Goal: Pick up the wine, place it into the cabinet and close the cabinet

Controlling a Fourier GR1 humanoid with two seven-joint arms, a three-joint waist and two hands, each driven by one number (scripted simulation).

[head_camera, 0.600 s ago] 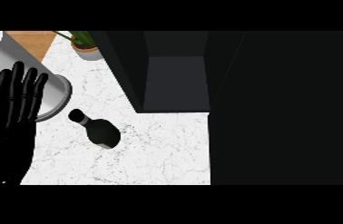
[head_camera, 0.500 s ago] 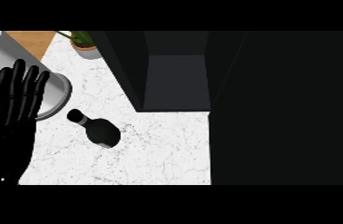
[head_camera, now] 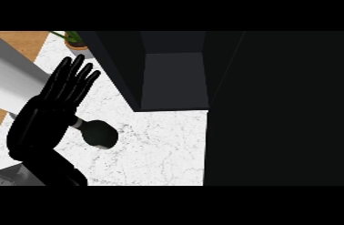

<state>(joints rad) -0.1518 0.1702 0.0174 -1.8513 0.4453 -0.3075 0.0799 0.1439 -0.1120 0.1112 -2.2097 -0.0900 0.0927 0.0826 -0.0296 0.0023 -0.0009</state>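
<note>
Head view, going from the left: a grey rounded object (head_camera: 17, 78) sits at the counter's far left edge, with a strip of wooden surface (head_camera: 27, 42) behind it and a small potted green plant (head_camera: 75, 41) at the back. Over that side the robot's black left hand (head_camera: 57, 105) is spread flat, fingers straight and apart, holding nothing. Its palm covers the neck end of the dark glass wine bottle (head_camera: 99, 133), which appears to stand on the white marbled counter (head_camera: 154, 151); I cannot tell whether the hand touches the bottle or only hangs above it. No finger curls round it.

Further right stands the tall dark cabinet (head_camera: 121, 69), its compartment (head_camera: 173, 78) open toward the counter and bare inside as far as I can see. What I take to be its door (head_camera: 275, 110) fills the right side as one black mass. The right hand does not show anywhere.

So, as I judge it, nothing of the task is finished: the wine is not yet grasped, sits well apart from the compartment, and the lift, the placing and the closing of the cabinet all remain.
</note>
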